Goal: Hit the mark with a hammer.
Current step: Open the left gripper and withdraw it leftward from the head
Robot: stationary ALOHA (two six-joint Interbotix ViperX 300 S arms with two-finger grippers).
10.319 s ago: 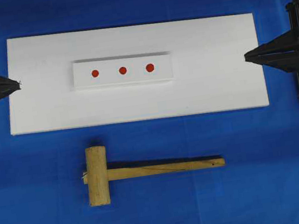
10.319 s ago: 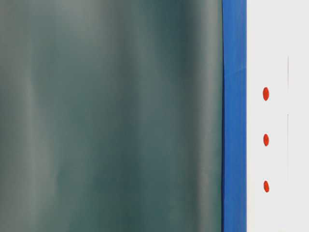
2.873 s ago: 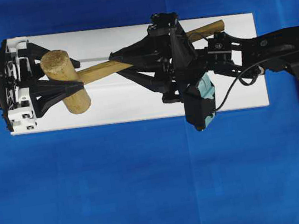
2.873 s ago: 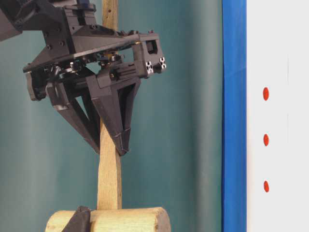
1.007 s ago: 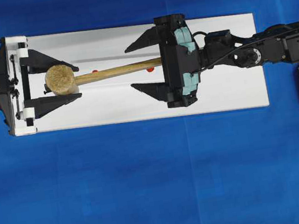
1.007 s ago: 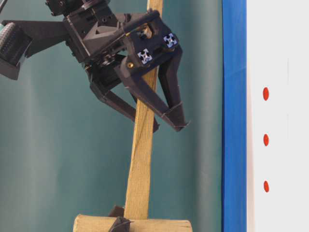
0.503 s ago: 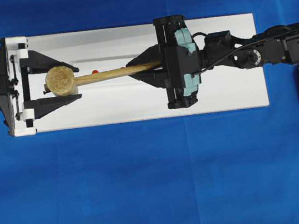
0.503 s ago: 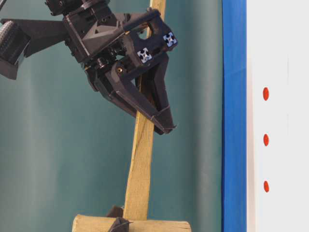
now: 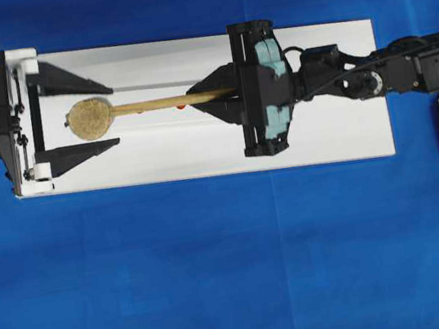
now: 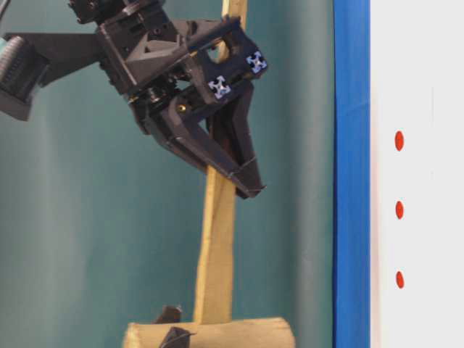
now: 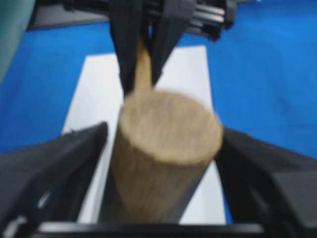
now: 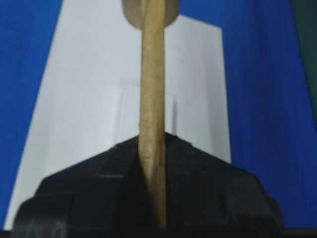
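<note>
The hammer's round head [image 9: 90,119] hangs end-up over the left part of the white board [image 9: 338,130]. Its slim handle [image 9: 157,104] runs right into my right gripper [image 9: 198,101], which is shut on the handle. My left gripper [image 9: 115,115] is open, one finger on each side of the head with gaps showing. Two red marks peek from under the handle. The table-level view shows three marks [image 10: 399,210] in a row. In the left wrist view the head [image 11: 166,144] sits between the spread fingers [image 11: 54,163]. The right wrist view shows the handle [image 12: 152,99] clamped.
The white board lies on blue cloth [image 9: 220,280] and carries a raised white strip [image 12: 124,99] holding the marks. My right arm [image 9: 404,75] stretches in over the board's right end. A green backdrop [image 10: 72,254] fills the table-level view.
My right gripper shut on the handle. Then my left gripper spread wide and let go of the head. The head turned so that its flat end faces up.
</note>
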